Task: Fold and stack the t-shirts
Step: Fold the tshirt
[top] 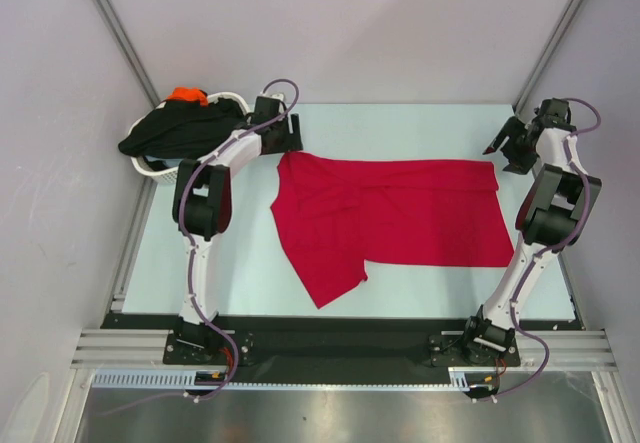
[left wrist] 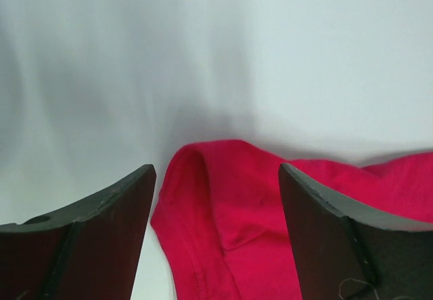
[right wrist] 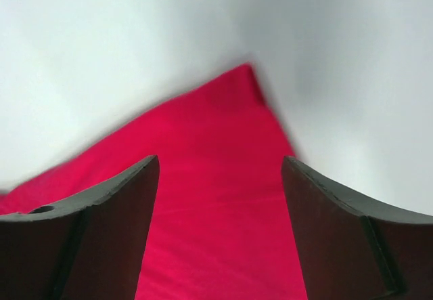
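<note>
A crimson red t-shirt (top: 400, 218) lies spread across the middle of the table, with one sleeve folded in near its centre. My left gripper (top: 283, 133) hovers over the shirt's far left corner. In the left wrist view its fingers (left wrist: 101, 232) stand wide apart, open, with the red t-shirt's corner (left wrist: 230, 225) lying loose between them on the table. My right gripper (top: 508, 148) is just beyond the far right corner. It (right wrist: 220, 159) is open above the red t-shirt (right wrist: 216, 205) and holds nothing. A black t-shirt (top: 185, 128) and an orange one (top: 187, 94) sit in the basket.
A white woven basket (top: 145, 166) stands at the table's far left corner, beside the left arm. Pale walls and metal frame posts close in the back and sides. The table's front edge runs along the black rail by the arm bases.
</note>
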You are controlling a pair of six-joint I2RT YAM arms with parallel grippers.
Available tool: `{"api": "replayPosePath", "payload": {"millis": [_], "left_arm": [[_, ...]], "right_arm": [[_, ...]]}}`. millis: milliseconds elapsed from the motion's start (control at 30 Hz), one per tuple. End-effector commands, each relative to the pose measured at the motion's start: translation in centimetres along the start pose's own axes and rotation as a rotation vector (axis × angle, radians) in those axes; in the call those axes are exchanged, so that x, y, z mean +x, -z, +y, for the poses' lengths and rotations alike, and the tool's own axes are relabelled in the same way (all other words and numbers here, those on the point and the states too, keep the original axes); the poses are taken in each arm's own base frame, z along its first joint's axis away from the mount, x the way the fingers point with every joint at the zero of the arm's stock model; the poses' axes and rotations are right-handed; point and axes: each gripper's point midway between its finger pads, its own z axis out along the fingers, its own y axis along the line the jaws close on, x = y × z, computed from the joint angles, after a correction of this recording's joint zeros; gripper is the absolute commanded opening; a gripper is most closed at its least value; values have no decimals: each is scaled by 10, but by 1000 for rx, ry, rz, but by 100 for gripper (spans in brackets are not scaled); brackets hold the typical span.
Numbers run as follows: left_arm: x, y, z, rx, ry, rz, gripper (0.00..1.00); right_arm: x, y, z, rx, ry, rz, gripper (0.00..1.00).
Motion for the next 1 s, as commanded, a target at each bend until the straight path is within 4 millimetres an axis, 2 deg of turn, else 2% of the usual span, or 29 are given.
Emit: {"api": "replayPosePath", "payload": {"millis": [0,133,267,333,467,567,833,867,967], "left_arm": [[-15,-5,3,-2,-29,-23,78],[-8,-11,2,39,0,-2,71],[-5,-15,0,67,15,5,62],[-6,-16,1,71,16,0,59],[-10,-17,5,81,38,-9,45],[-12,-16,8,85,47,-18,40],[-9,-12,8,101,58,-22,29],[-9,-12,9,99,58,-21,25],[-9,-11,11,95,63,-18,20]], "right_arm": [[-15,-12,-7,-10,51,-1,78],[-25,-23,-13,9,81,-8,75],[-25,-34,-22,18,93,0,69],[-22,-42,-21,-1,101,13,67],[-18,-50,-20,-31,111,23,63],[-18,-53,-17,-64,85,22,54],[-17,-61,-21,-61,65,33,52],[-16,-62,-21,-61,64,37,52],[-16,-67,-24,-55,67,44,50]]}}
